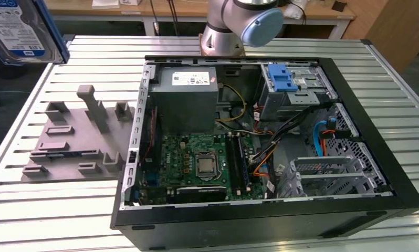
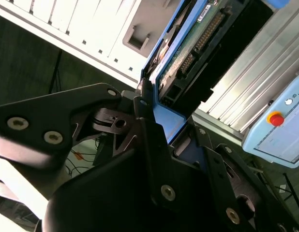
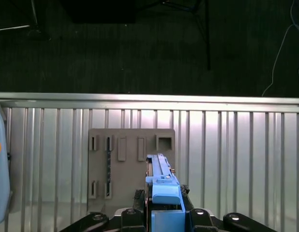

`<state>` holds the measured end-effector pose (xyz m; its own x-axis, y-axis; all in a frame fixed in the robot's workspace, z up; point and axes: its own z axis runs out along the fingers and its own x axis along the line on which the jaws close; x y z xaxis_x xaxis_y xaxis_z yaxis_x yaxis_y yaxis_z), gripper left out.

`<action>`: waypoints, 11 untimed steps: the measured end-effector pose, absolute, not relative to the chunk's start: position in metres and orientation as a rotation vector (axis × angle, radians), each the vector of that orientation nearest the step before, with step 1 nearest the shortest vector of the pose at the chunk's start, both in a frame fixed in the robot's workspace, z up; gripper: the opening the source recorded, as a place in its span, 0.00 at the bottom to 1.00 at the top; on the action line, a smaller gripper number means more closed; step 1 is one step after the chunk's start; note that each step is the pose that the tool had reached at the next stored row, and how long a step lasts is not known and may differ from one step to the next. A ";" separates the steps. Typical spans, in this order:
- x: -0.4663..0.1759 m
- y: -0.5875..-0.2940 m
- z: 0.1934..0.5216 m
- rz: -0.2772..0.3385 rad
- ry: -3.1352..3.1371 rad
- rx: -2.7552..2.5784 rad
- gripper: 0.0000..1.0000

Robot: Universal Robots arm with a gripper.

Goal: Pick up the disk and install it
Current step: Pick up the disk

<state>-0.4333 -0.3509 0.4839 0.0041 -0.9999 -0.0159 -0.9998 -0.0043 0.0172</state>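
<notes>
On the slatted metal table [image 1: 55, 210] an open black computer case [image 1: 265, 220] sits centre-right of the frame. A grey slotted plate [image 1: 83, 142] lies flat at the exterior view's left

1. Slatted metal table [image 1: 55, 210], spanning the exterior view.
2. Open black computer case [image 1: 265, 223], centre to right, lying on the table.
3. Grey power supply [image 1: 185, 105], upper centre inside the case.
4. Green motherboard [image 1: 195, 163], below the power supply.
5. Blue bracket [image 1: 282, 79], upper right inside the case.
6. Grey slotted fixture plate [image 1: 69, 152], left of the case.
7. Pendant [image 2: 280, 130] with red button [image 2: 275, 118], second wrist view.
</notes>
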 end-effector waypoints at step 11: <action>-0.416 -0.356 0.484 -0.037 -2.216 2.225 0.36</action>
<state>-0.4165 -0.3557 0.4838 0.0040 -0.9999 -0.0159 -0.9998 -0.0043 0.0176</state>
